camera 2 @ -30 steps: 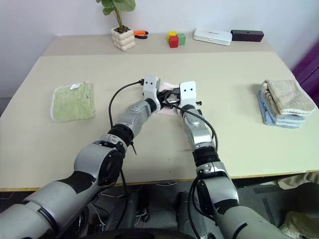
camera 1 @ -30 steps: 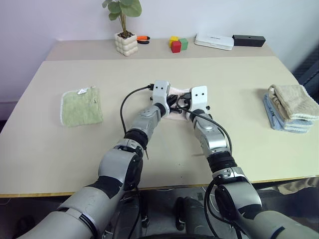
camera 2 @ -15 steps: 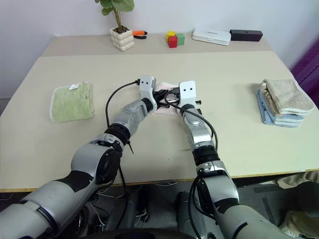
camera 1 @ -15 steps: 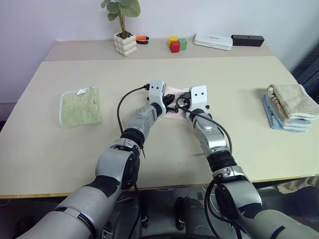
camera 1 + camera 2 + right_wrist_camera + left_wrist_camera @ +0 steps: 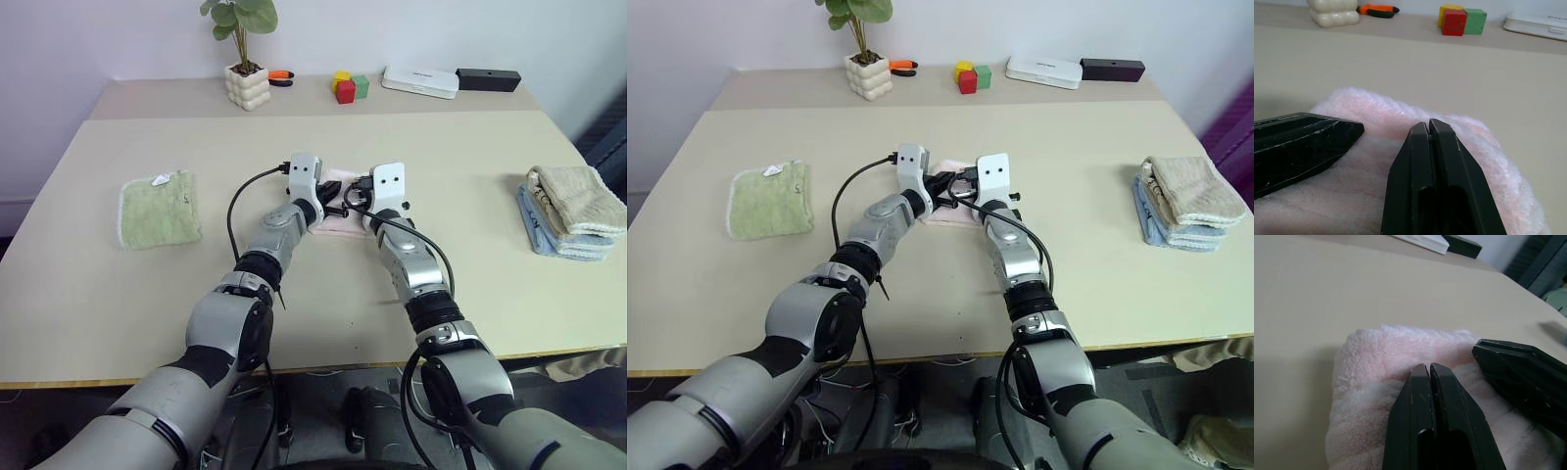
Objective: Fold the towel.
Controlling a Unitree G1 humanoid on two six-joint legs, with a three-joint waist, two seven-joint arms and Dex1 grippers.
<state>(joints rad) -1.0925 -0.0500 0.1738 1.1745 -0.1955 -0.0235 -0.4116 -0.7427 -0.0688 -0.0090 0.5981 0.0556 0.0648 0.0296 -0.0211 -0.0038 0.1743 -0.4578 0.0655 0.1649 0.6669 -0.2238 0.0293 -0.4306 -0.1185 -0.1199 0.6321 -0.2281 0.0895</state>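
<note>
Towel (image 5: 1400, 357): folded into compact pink bundle, bench (image 5: 323, 294) centre, 12 o'clock of both arms. Left gripper (image 5: 1429, 374) and right gripper (image 5: 1427, 132): fully closed, empty, pressing on top (flattening). Folding apparently complete; only withdrawal left.

Four views — two from my head, two from my wrists.
My head pair looks forward and down over the whole worktop (image 5: 470, 284) from well back; each wrist camera sits low and very close, facing along its own pincer — both share the pink towel (image 5: 1376, 357) and glimpse the other arm's pincer.
</note>
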